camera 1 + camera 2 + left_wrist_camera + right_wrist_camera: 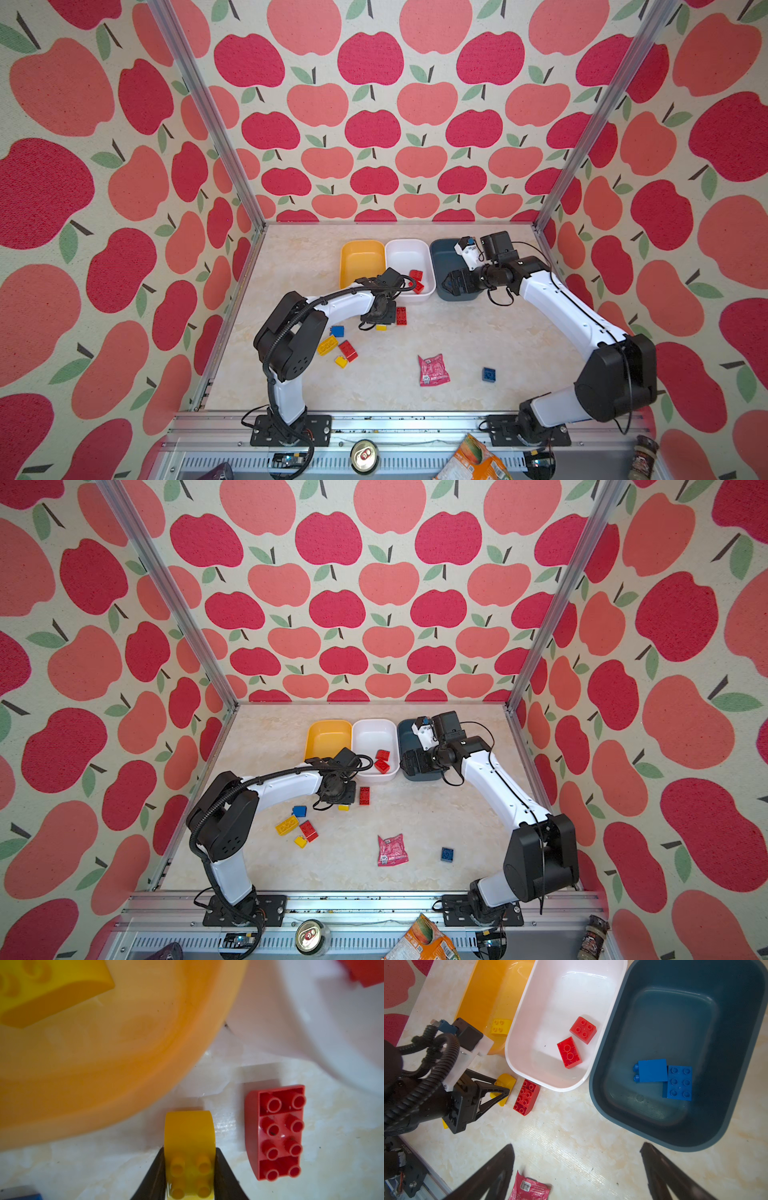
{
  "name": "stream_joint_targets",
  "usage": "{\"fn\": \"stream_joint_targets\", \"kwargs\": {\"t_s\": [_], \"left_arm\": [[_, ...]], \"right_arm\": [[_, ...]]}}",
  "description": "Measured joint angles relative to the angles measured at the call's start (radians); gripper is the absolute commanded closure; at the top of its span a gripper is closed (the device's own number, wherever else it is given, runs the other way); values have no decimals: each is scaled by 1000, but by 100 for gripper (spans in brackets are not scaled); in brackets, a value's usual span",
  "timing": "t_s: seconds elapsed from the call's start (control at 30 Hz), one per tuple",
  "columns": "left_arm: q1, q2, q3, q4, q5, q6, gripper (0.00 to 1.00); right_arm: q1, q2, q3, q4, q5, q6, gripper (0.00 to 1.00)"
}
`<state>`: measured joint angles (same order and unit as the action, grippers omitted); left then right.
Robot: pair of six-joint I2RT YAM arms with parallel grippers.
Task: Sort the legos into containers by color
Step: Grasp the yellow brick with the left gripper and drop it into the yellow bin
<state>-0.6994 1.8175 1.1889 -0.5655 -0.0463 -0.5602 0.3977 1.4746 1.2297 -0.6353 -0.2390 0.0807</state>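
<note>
The yellow bin (pixel 483 991), white bin (pixel 560 1001) with two red bricks (pixel 583 1029) and dark bin (pixel 664 1022) with two blue bricks (pixel 679 1082) stand abreast, a yellow brick (pixel 190 1147) nearby.

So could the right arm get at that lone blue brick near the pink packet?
Probably yes: the right tool is open and empty, and the blue brick lies alone on bare table on that arm's side, clear of the pink packet.

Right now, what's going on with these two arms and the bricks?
The left tool pinches a yellow brick on the table beside the yellow bin. The right tool hangs open near the blue-grey bin, which holds two blue bricks. Two red bricks lie in the white bin; other bricks lie loose.
</note>
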Motion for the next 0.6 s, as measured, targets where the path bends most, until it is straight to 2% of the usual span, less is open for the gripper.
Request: {"fn": "stream_joint_targets", "kwargs": {"t_s": [0.3, 0.6], "left_arm": [[-15, -203, -84, 50, -51, 4, 80], [17, -288, -95, 138, -80, 62, 80]], "right_arm": [[0, -11, -2, 7, -8, 4, 2], [-2, -12, -2, 16, -19, 16, 2]]}}
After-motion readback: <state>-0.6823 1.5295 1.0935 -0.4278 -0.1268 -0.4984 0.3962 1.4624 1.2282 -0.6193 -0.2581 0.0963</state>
